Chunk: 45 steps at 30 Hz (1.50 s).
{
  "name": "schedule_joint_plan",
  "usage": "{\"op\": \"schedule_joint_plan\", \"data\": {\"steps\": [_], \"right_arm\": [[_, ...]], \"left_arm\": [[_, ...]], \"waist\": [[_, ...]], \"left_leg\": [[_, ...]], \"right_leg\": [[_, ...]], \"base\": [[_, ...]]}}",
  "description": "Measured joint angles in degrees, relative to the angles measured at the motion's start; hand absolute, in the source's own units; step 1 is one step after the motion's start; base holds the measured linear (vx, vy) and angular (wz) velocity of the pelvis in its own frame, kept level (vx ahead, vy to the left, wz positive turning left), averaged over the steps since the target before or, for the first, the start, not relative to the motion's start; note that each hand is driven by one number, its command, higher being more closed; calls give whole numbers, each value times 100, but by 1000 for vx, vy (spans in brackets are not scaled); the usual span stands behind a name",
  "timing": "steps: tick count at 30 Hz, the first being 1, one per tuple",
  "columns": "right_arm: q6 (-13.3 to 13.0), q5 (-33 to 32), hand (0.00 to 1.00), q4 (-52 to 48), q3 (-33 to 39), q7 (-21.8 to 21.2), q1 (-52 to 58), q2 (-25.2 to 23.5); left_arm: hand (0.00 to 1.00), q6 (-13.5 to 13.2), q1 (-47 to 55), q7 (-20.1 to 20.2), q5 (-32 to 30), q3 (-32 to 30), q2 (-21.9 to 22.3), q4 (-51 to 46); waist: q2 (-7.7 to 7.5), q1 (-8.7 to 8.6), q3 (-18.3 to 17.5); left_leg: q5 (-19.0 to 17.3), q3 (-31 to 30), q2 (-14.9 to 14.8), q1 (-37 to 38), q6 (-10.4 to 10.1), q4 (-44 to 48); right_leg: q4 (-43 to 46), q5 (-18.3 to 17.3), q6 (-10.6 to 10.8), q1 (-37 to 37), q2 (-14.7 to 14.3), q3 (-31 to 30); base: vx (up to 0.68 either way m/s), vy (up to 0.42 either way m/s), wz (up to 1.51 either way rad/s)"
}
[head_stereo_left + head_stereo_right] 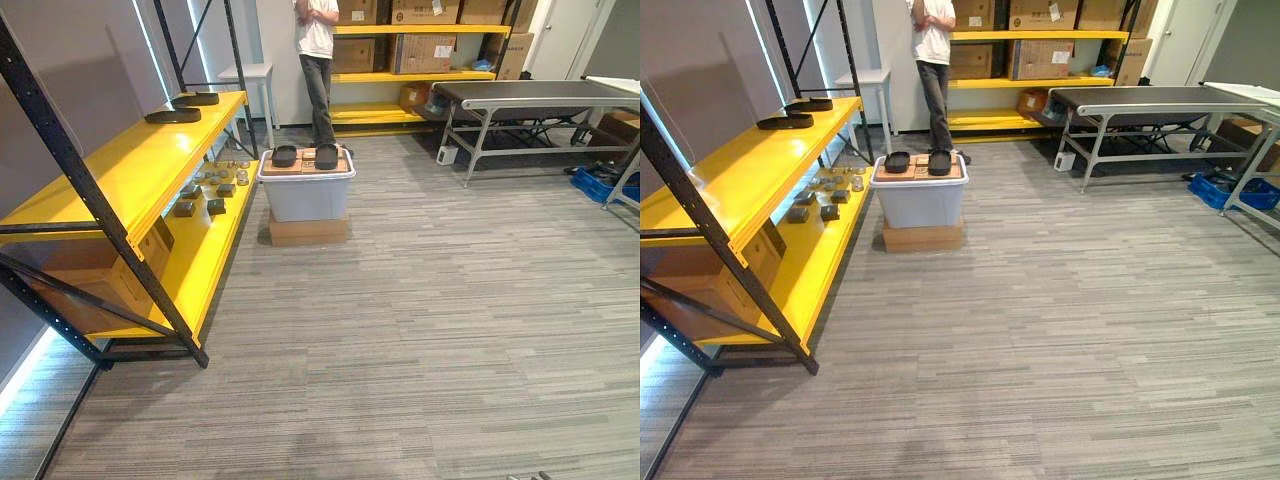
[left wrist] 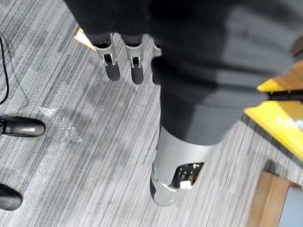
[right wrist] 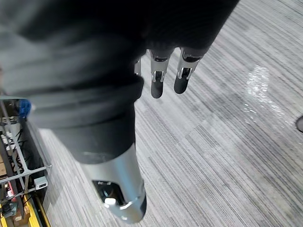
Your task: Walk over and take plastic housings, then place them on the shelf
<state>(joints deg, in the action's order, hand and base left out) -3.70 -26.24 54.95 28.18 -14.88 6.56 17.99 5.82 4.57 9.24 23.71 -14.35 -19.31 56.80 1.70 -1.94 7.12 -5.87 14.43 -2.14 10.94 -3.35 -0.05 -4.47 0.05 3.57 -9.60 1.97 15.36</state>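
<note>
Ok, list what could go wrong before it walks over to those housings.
1. A person stands right behind the white bin; walking up might crowd them.
2. The two black housings lie on top of the bin, which sits on a cardboard box; a bump could shift the stack.
3. The yellow shelf has a slanted black post reaching out to the floor; an arm might clip it.

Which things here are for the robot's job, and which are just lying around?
For the job: two black plastic housings on the white bin; yellow shelf, two more housings already on top; left hand and right hand, both open, empty.
Just lying about: small parts on the lower shelf level; cardboard boxes; grey conveyor table; blue crate; a person standing.
</note>
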Motion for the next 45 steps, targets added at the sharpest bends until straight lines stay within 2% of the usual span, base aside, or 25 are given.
{"op": "schedule_joint_plan", "data": {"steps": [5,8,13,29,39,41,45], "right_arm": [[12,-203,0,2,107,-321,-5,11],[17,-270,0,2,113,-349,-52,9],[48,-247,0,3,112,-318,-133,-10],[161,-245,0,244,-48,-81,-220,-294],[188,-116,0,272,-254,-41,-217,-332],[188,-112,0,330,-258,-42,-228,-330],[264,-15,0,438,-427,-40,-270,-290]], "left_arm": [[0,-31,72,182,367,-241,12,11],[0,-189,119,289,465,-340,274,50],[0,-284,186,354,638,-338,553,50],[0,-481,344,117,287,-207,738,54],[0,-497,530,82,355,-93,762,59],[0,-504,548,52,431,-110,806,59],[0,-507,538,-13,445,-153,930,57]], "waist": [[9,0,1],[14,8,-3],[21,-2,-9],[15,0,-17],[-2,39,-44],[-10,82,-40],[-11,152,-28]], "left_leg": [[-24,-15,-44,53,-37,3],[-39,-14,-45,57,-62,5],[-62,-10,-56,77,-97,29],[-67,13,-45,219,-102,29],[9,137,-69,221,21,-40],[-19,148,-70,156,25,143],[-157,94,-76,58,155,629]], "right_leg": [[105,-91,134,-39,-22,120],[108,-91,133,-45,-21,129],[135,-91,131,-58,-21,142],[206,-94,55,-143,-3,120],[36,34,-137,-92,-96,-29],[41,51,-161,-91,-79,-77],[239,53,-171,-128,-2,-212]], "base": [[11,-34,7],[0,0,0],[-4,-6,0],[-45,-21,-1],[-39,-36,-7],[-4,-22,-12],[-23,4,-13]]}}
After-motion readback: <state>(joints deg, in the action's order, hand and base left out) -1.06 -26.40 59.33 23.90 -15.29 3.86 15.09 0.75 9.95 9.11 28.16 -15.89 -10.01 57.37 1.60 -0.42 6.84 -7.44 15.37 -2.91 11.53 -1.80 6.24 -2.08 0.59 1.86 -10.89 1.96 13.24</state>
